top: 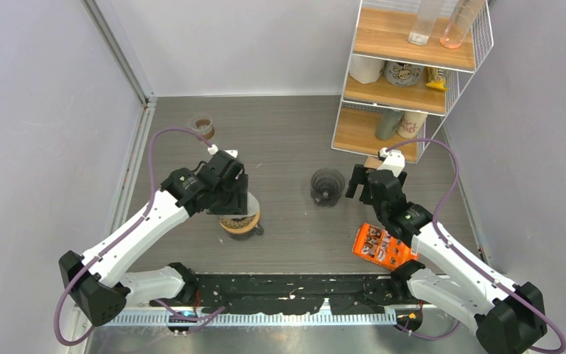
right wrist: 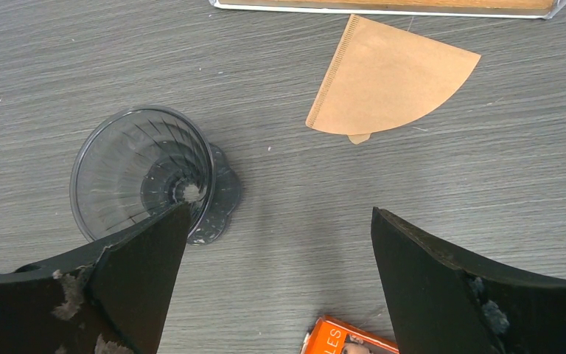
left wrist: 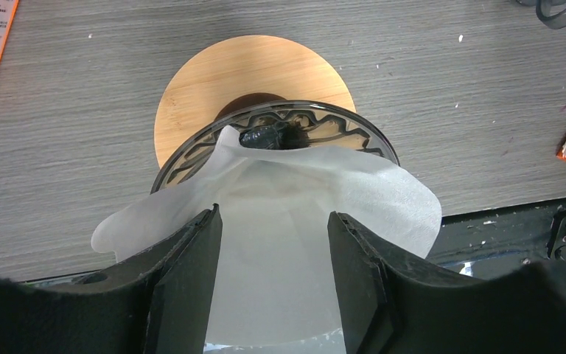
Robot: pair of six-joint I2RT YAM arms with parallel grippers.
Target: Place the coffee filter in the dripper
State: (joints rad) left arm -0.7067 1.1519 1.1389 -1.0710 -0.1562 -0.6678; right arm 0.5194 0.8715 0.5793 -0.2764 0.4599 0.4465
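On the left, the left gripper (left wrist: 274,215) hangs right over the dripper (left wrist: 317,122), which stands on a wooden base (left wrist: 214,81). The white filter (left wrist: 280,177) is already at the dripper: its far part dips into the bowl, while its near edge flares out over the rim on both sides. The jaws stand apart, and the paper runs under both fingers, wider than the gap (so it looks let go rather than pinched, though that is my reading). I would call the task mostly done. What seems left is seating the paper so it sits down inside the cone, then lifting the arm clear. In the middle, a second dripper (right wrist: 140,166) sits bare on the table with nothing in it. Just beside it hovers the right gripper (right wrist: 278,212), jaws wide apart and holding nothing. Beyond it a brown filter (right wrist: 390,77) lies flat by the shelf, and an orange packet (top: 383,245) lies near the arm.
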